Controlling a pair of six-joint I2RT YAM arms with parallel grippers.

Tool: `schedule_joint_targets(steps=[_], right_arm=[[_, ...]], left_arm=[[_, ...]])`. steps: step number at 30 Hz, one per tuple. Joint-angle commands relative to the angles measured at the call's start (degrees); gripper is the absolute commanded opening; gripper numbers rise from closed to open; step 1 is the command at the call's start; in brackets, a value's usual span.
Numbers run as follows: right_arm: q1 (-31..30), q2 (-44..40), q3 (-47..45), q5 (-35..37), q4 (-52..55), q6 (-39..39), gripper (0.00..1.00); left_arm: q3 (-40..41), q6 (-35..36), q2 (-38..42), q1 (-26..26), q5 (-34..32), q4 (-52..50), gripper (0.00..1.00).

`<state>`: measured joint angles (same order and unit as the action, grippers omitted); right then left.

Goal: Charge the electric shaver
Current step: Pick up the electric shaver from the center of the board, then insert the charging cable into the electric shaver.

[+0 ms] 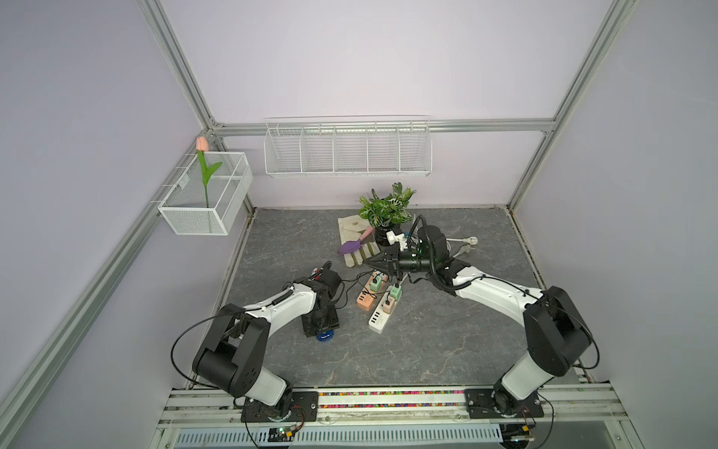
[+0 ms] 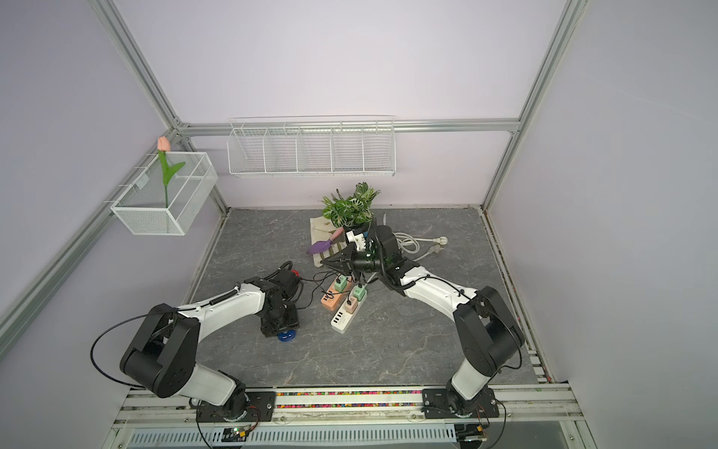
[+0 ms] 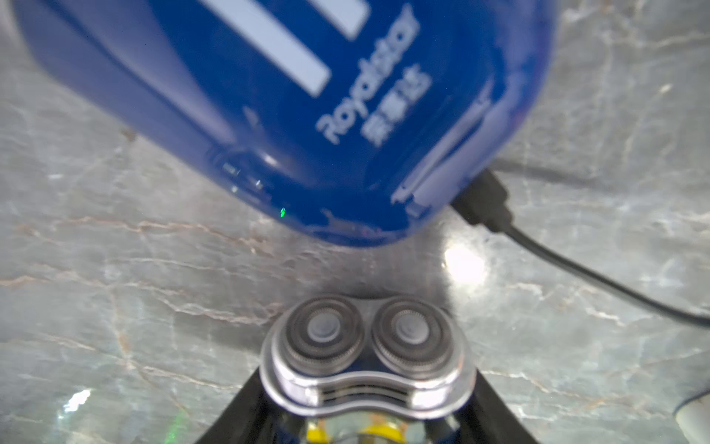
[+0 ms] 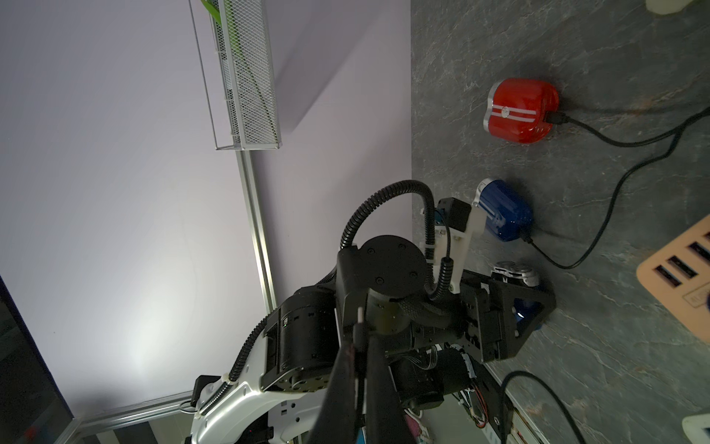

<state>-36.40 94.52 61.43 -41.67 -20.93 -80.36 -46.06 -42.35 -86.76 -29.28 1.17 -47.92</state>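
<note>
The one brand I can read is "Royalstar" [image 3: 369,80], in pale letters along the body of the blue shaver [image 3: 269,115] that lies on the table with a black cable in its end. Beside that word runs a short row of Chinese characters [image 3: 397,109], too blurred to make out. Near the cable end glows a tiny green lightning-bolt sign [image 3: 283,212]. The red shaver [image 4: 518,109] has a round emblem on its white stripes and the peach power strip [image 4: 680,276] a small label, both unreadable.
</note>
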Motion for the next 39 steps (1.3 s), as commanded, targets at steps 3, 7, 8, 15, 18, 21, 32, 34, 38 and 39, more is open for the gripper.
schedule_joint_targets(steps=[3,7,8,15,18,21,32,34,38,39], right_arm=[[0.65,-0.2,-2.05,-2.17,-2.9,2.03,0.07],[0.58,-0.17,-2.87,-2.63,-5.5,2.16,0.07],[0.51,-0.08,-2.89,-2.7,-6.22,1.93,0.07],[-0.87,1.51,-2.17,-3.33,-11.41,2.84,0.07],[-1.8,2.25,-2.27,-3.31,-11.99,4.86,0.07],[-2.96,3.47,-1.65,-3.49,-12.16,7.27,0.07],[-7.11,7.83,0.95,-2.19,-13.48,11.05,0.07],[-7.64,8.04,0.97,-2.02,-13.52,11.44,0.07],[-8.08,8.07,1.62,-1.71,-13.15,11.94,0.07],[-8.19,7.92,1.91,-1.61,-12.3,12.4,0.07]], left_arm=[[-4.48,-6.89,4.58,-0.28,3.44,-2.57,0.0],[-14.41,-14.04,9.64,0.3,2.5,-9.38,0.0],[-16.71,-14.92,10.05,0.67,2.66,-10.31,0.0],[-26.42,-25.05,9.4,9.72,12.04,-12.96,0.0],[-29.7,-27.46,7.6,11.92,15.58,-12.14,0.0],[-33.81,-28.43,4.49,12.6,18.14,-14.29,0.0],[-35.1,-33.73,2.89,12.58,18.64,-15.8,0.0],[-34.73,-34.53,2.68,12.58,19.07,-15.51,0.0],[-34.3,-35.43,2.47,12.58,18.82,-16.0,0.0],[-34.09,-35.48,2.56,12.59,18.4,-15.91,0.0]])
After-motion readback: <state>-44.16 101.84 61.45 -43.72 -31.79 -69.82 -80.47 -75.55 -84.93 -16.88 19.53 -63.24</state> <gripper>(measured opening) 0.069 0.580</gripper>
